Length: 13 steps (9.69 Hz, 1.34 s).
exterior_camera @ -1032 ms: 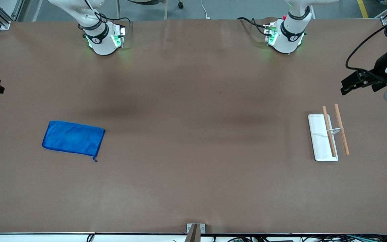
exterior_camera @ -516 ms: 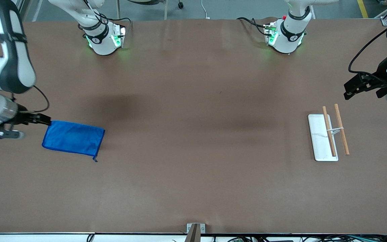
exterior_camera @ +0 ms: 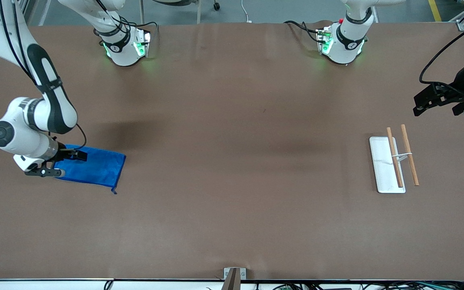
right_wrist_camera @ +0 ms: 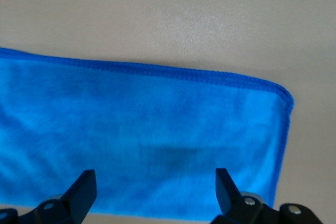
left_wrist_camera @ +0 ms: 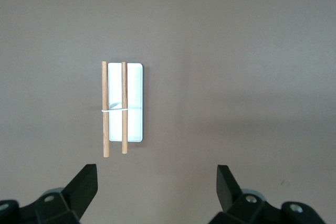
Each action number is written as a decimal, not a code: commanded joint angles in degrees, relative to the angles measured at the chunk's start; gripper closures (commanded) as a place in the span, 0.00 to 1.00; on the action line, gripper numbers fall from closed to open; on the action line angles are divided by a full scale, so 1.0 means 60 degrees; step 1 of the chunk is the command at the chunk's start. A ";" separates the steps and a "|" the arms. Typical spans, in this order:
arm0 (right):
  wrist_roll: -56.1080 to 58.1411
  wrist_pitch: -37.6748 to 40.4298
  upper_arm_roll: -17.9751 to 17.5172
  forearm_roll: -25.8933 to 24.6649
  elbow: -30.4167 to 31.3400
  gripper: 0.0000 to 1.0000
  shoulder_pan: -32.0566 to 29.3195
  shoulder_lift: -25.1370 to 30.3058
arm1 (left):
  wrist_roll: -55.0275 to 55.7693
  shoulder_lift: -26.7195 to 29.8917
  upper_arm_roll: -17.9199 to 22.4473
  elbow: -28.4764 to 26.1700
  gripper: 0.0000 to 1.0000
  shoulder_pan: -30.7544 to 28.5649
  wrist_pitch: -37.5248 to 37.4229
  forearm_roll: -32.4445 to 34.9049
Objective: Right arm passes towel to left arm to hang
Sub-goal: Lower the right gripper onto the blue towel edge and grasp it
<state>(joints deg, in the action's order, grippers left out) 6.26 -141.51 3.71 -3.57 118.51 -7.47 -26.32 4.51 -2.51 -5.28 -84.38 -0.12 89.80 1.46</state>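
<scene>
Basically nothing's done yet: the towel (exterior_camera: 95,168) is lying flat on the table (exterior_camera: 232,201) toward the right arm's end, not lifted, w/ its small dark loop (exterior_camera: 114,191) at the corner nearest the front camera. The right gripper (exterior_camera: 56,163) is hanging over the towel's end that's toward the right arm's end of the table, jaws spread wide and gripping nothing; judging by that, it's lining up for the first grab. Left to do: pinch the cloth, lift it, carry it toward the middle, hand it over, then hang it. The left gripper (exterior_camera: 437,98) is hovering over the table's edge at the left arm's end, jaws also wide apart and empty, apparently waiting. Near it the rack (exterior_camera: 397,159) is sitting on the table: a white base (exterior_camera: 382,161) w/ two wooden rods (exterior_camera: 410,161). As for views: the front one is giving the whole layout, both arms and how well apart towel and rack are. The right wrist view is showing the towel (right_wrist_camera: 142,145) close up, stitched hem and a rounded corner, between the spread fingertips (right_wrist_camera: 84,187), but no loop. The left wrist view is showing the rack (left_wrist_camera: 123,106) square-on between its own open fingers (left_wrist_camera: 86,182), incl. a thin white band tying the rods (left_wrist_camera: 105,108), which is barely readable from the front.
</scene>
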 commanded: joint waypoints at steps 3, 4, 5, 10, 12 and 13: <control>0.0159 -0.0789 -0.0077 0.0009 0.0492 0.09 -0.0131 -0.0168 | -0.0122 -0.0255 -0.0029 -0.0248 0.00 -0.0010 0.0456 -0.0067; 0.0159 -0.1080 -0.0077 0.0023 0.0724 0.13 -0.0117 -0.0169 | -0.0137 -0.0270 -0.0029 -0.0073 0.00 -0.0038 0.0458 -0.0038; 0.0144 -0.1692 -0.0077 0.0038 0.0987 0.18 -0.0117 -0.0198 | -0.0152 -0.0270 -0.0043 -0.0057 0.00 -0.0053 0.0458 -0.0052; 0.0012 -0.1075 -0.0106 0.0126 0.0787 1.00 -0.0029 -0.0082 | -0.0152 -0.0270 -0.0072 -0.0072 0.00 -0.0038 0.0458 -0.0038; 0.0027 0.0696 -0.0121 0.0228 -0.0133 1.00 0.0000 -0.0023 | -0.0152 -0.0270 -0.0072 -0.0072 0.00 -0.0038 0.0458 -0.0052; 0.0041 0.1270 -0.0121 0.0228 -0.0457 1.00 0.0058 0.0094 | -0.0152 -0.0256 -0.0073 -0.0086 0.00 -0.0038 0.0443 -0.0053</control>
<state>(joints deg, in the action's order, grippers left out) 6.32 -138.25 3.26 -3.07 118.02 -7.41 -27.05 4.48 -3.34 -5.41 -84.04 -0.05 92.38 1.46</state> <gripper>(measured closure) 0.943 0.000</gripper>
